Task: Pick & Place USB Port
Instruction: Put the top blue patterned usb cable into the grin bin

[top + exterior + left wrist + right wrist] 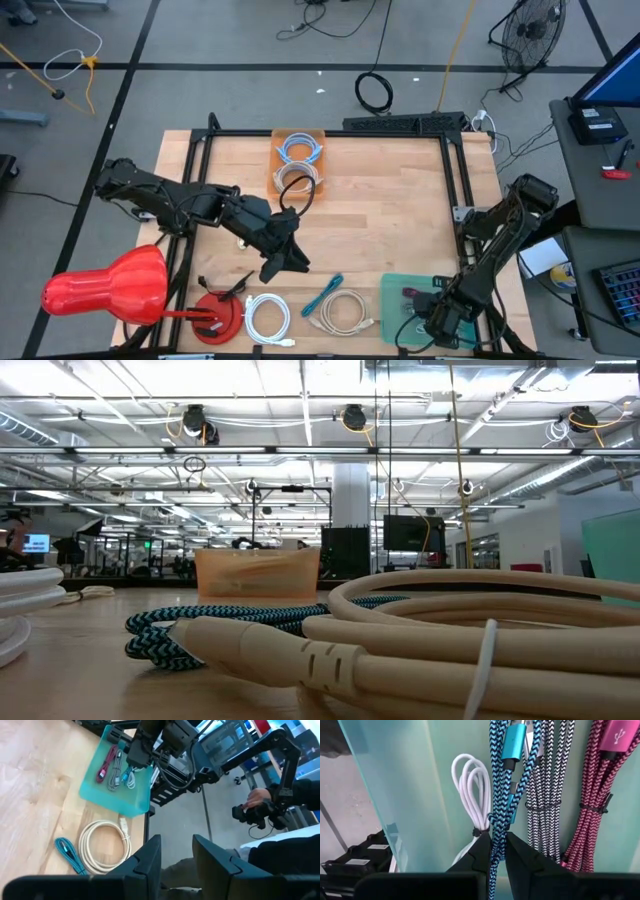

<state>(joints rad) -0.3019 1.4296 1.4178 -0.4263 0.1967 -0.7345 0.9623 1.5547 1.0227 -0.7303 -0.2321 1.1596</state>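
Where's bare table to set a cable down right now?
Bare wood lies between the orange bin and the teal tray, right of the left pincer. The front edge is crowded: white cable, blue cable, beige cable.

Right gripper sits over the green tray; left arm mid-table.

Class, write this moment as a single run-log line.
right gripper: shut on blue braided cable, over teal tray | left gripper: open, empty, above table | beige cable: coiled on table
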